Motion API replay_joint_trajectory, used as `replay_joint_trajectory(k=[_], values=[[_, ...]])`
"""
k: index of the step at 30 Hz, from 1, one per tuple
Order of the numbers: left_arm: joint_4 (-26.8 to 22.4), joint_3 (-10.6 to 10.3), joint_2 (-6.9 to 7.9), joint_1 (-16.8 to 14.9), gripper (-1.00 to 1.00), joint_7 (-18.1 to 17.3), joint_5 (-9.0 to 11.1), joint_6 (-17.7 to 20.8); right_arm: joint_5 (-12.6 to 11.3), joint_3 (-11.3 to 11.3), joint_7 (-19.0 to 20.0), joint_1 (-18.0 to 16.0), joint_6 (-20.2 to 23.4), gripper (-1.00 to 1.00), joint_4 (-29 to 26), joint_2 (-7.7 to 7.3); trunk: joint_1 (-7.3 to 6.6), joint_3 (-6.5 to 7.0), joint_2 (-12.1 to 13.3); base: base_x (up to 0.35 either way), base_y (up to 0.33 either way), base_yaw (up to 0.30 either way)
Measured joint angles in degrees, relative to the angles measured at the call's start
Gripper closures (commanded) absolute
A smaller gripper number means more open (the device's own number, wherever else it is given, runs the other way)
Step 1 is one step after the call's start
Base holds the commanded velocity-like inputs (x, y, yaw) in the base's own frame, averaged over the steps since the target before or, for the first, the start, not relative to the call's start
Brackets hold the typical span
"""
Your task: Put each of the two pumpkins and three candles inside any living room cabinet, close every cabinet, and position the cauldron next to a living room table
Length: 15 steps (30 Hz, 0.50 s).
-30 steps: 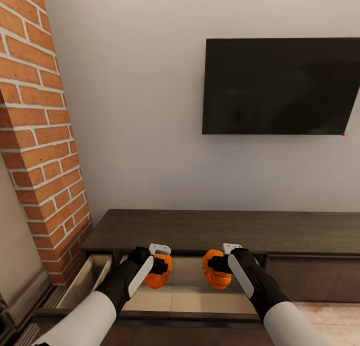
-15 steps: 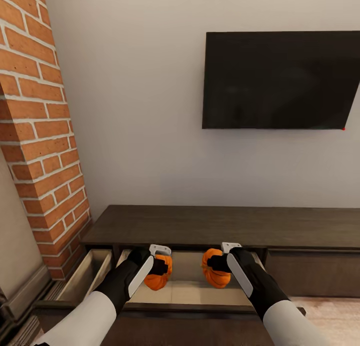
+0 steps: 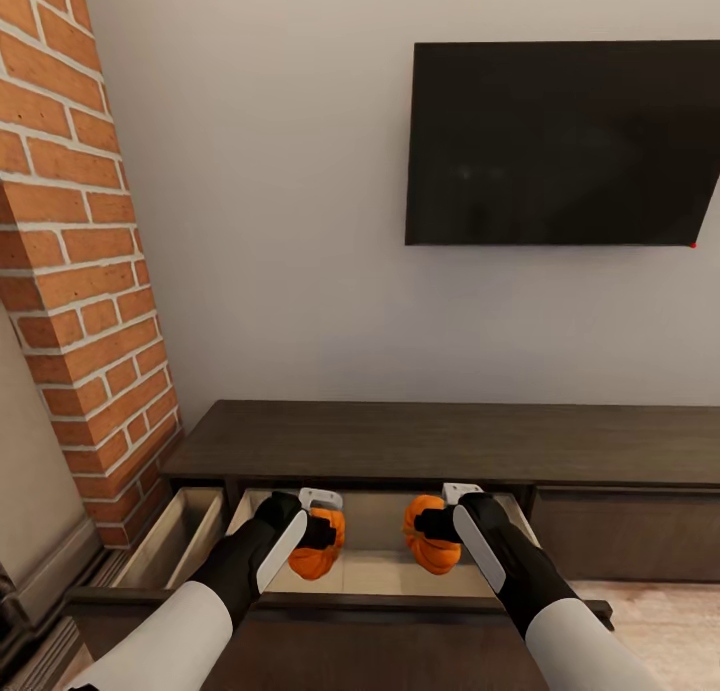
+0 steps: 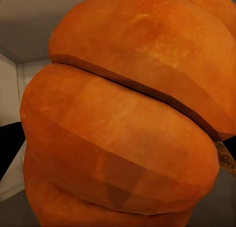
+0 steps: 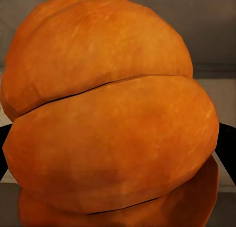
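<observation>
Hovering over the open drawer [image 3: 380,571] of the cabinet [image 3: 420,441], the left gripper [image 3: 322,531] pinched one pumpkin [image 3: 316,544] while the right gripper [image 3: 432,526] pinched the other pumpkin [image 3: 430,543]; the pale drawer floor lay directly beneath both, each arm equally near it.

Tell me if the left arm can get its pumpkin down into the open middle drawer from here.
Probably yes: the left gripper holds its pumpkin right above the open drawer, and nothing lies between them.
</observation>
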Motion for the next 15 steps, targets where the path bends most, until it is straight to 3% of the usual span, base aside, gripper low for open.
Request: replay_joint_trajectory(k=[7, 15], values=[[-1.17, -0.01, 0.07, 0.00, 1.00, 0.24, 0.01, 0.04, -0.16, -0.03, 0.20, 0.03, -0.04, 1.00, 0.02, -0.04, 0.00, 0.00, 0.00, 0.004, 0.001, 0.000], [-1.31, -0.01, 0.03, 0.01, 1.00, 0.32, -0.02, 2.42, 0.04, -0.02, -0.22, -1.56, 0.81, 1.00, 3.86, 0.03, 0.00, 0.00, 0.00, 0.124, 0.038, 0.000]])
